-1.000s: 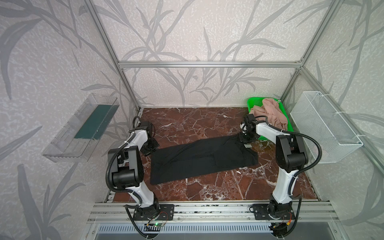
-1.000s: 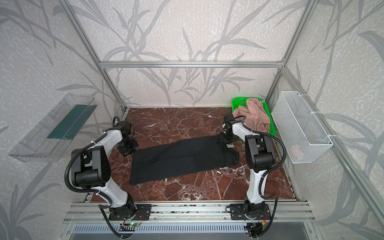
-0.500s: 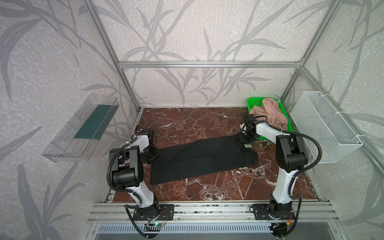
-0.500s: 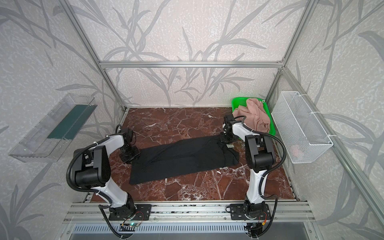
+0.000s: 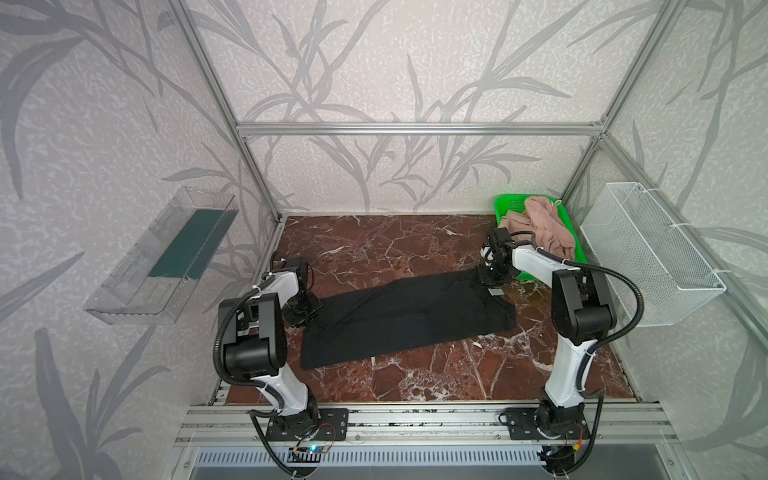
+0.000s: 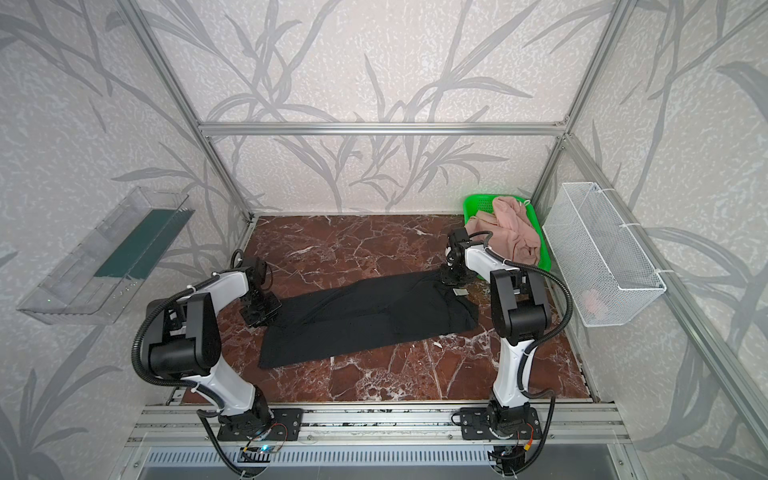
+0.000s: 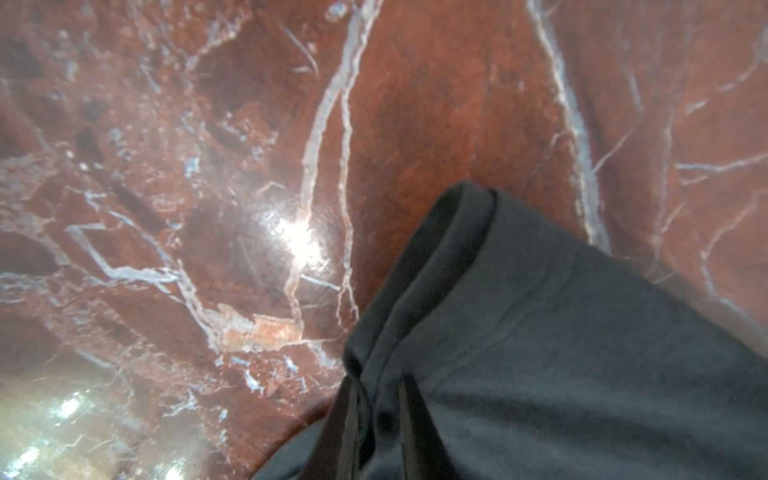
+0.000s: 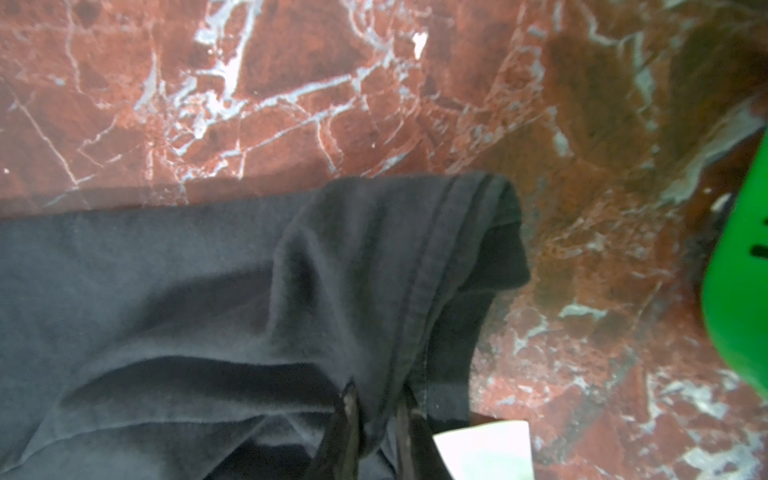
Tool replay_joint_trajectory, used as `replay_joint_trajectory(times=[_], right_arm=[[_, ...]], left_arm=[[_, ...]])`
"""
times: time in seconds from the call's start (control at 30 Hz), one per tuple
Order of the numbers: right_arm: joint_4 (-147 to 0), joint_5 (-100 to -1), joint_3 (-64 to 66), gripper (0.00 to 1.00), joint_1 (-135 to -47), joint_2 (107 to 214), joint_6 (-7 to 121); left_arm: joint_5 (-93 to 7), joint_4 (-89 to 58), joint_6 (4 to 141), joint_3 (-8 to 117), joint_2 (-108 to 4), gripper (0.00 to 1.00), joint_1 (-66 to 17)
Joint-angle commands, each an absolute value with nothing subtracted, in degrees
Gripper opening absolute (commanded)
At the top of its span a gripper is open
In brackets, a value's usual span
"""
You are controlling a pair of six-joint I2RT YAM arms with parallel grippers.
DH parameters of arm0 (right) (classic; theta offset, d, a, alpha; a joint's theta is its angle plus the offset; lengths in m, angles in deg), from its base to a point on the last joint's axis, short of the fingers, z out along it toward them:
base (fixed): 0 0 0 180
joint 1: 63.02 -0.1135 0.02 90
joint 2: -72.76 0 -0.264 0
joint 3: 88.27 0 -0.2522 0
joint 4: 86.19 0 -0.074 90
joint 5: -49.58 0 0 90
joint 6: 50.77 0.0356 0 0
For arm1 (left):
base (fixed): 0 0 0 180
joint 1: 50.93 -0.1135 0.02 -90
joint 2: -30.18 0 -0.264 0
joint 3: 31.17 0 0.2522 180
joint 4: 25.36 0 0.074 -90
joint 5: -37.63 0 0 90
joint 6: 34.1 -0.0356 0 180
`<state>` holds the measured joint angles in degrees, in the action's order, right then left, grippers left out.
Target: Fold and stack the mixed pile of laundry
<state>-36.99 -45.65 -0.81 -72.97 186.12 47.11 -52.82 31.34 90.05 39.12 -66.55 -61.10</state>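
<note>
A black T-shirt [image 5: 407, 316] [image 6: 365, 320] lies stretched out lengthwise across the marble table [image 5: 374, 249]. At the shirt's far left corner my left gripper [image 5: 302, 312] [image 6: 261, 309] is low on the table. In the left wrist view this gripper [image 7: 378, 382] is shut on a fold of the black hem. My right gripper [image 5: 494, 279] [image 6: 455, 279] is at the far right corner, and in the right wrist view it [image 8: 376, 390] pinches the cloth beside a white label [image 8: 486, 449]. Dusty-pink shorts [image 5: 540, 230] [image 6: 509, 232] lie heaped in the green basket [image 5: 509, 203].
The green basket [image 6: 478, 205] stands in the back right corner, close behind the right gripper. A white wire basket [image 5: 648, 253] [image 6: 602, 257] hangs on the right wall. On the left wall hangs a clear tray [image 5: 166, 257]. Bare marble lies in front of the shirt.
My left gripper has come forward from beside the shirt's left end onto its corner, opening and then closing on the cloth. The right arm has kept still.
</note>
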Motion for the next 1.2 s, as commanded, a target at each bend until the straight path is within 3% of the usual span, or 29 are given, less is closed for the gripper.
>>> replay_joint_trajectory(times=[0.0,0.27,1.0,1.07,1.17], right_arm=[[-36.29,-45.94,-0.95,0.18,-72.42,187.14,46.71],[-36.44,-46.10,-0.95,0.18,-72.34,187.04,46.65],[-36.41,-46.07,-0.87,0.18,-71.76,186.86,46.55],[-36.45,-46.05,-0.79,0.18,-71.72,186.88,46.53],[-36.44,-46.04,-0.78,0.18,-71.69,186.91,46.53]], left_arm=[[-55.84,35.40,90.42,39.97,-65.38,0.23,-61.21],[-56.25,38.54,90.18,40.72,-61.63,0.27,-61.13],[-50.69,34.94,90.50,37.34,-65.77,0.20,-61.07],[-51.05,34.90,90.58,37.28,-65.60,0.18,-61.12],[-52.16,35.62,90.60,38.01,-65.18,0.00,-61.08]])
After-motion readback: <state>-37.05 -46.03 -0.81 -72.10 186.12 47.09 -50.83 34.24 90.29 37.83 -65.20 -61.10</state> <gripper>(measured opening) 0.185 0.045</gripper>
